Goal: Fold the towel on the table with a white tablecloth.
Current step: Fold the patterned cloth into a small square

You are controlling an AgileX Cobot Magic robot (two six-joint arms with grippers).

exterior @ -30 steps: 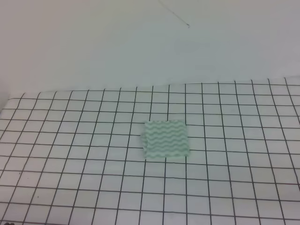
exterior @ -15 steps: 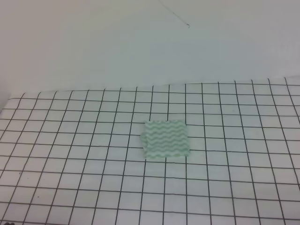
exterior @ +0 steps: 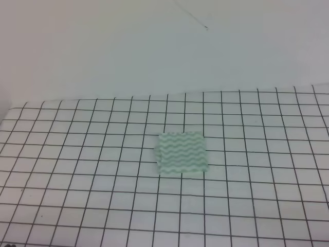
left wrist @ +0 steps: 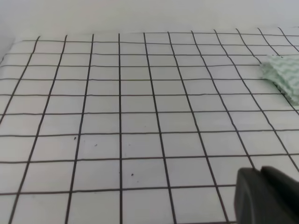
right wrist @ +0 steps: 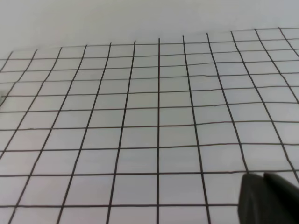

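The towel (exterior: pixel 182 153), mint-green and white with wavy stripes, lies as a small squarish, layered patch at the middle of the table on the white gridded tablecloth (exterior: pixel 77 164). Its left edge shows slightly bunched layers. In the left wrist view a corner of the towel (left wrist: pixel 285 77) shows at the far right edge. Neither gripper appears in the exterior view. A dark finger (left wrist: pixel 268 198) of my left gripper fills the lower right corner of the left wrist view, far from the towel. A similar dark finger (right wrist: pixel 268 200) of my right gripper shows in the right wrist view, over bare tablecloth.
A plain pale wall (exterior: pixel 154 46) rises behind the table's far edge. A thin wire or crack (exterior: pixel 191 15) runs across the wall. Small dark specks (left wrist: pixel 132 175) dot the tablecloth near the left gripper.
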